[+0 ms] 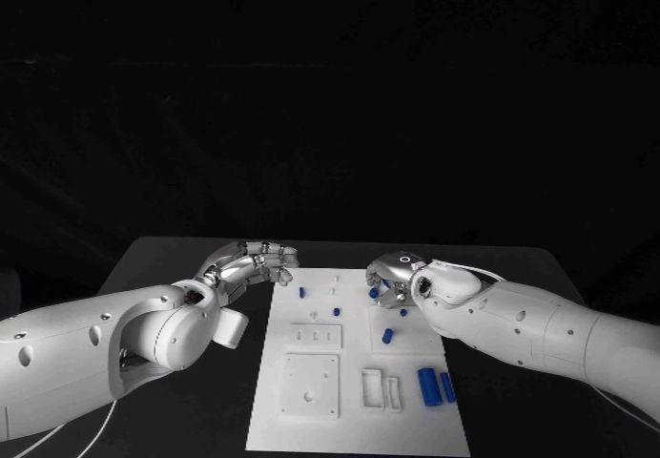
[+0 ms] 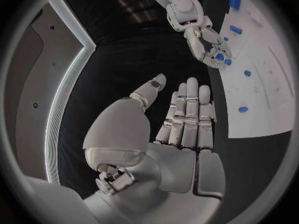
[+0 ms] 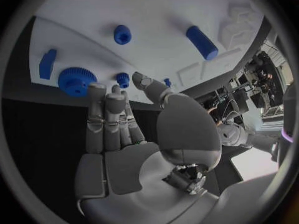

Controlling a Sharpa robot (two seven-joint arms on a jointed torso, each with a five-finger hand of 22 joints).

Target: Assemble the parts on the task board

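Note:
The white task board (image 1: 352,425) lies lengthwise in the middle of the black table. My left hand (image 1: 256,263) hovers off the board's far left corner, fingers straight and apart, palm (image 2: 181,134) holding nothing. My right hand (image 1: 395,273) hangs over the board's far right part with its fingers (image 3: 104,114) partly curled. A blue gear (image 3: 76,80) and a small blue peg (image 3: 122,77) sit just beyond its fingertips; I see nothing gripped. More blue parts lie on the board: a short cylinder (image 1: 388,335), two long cylinders (image 1: 436,386), and a small piece (image 1: 301,292) at the left edge.
The board carries raised white fixtures (image 1: 311,384) and a small white bracket (image 1: 381,389) near its front. Black table (image 1: 165,262) stretches to both sides of the board. My white forearms (image 1: 96,343) cover the near left and right of the table.

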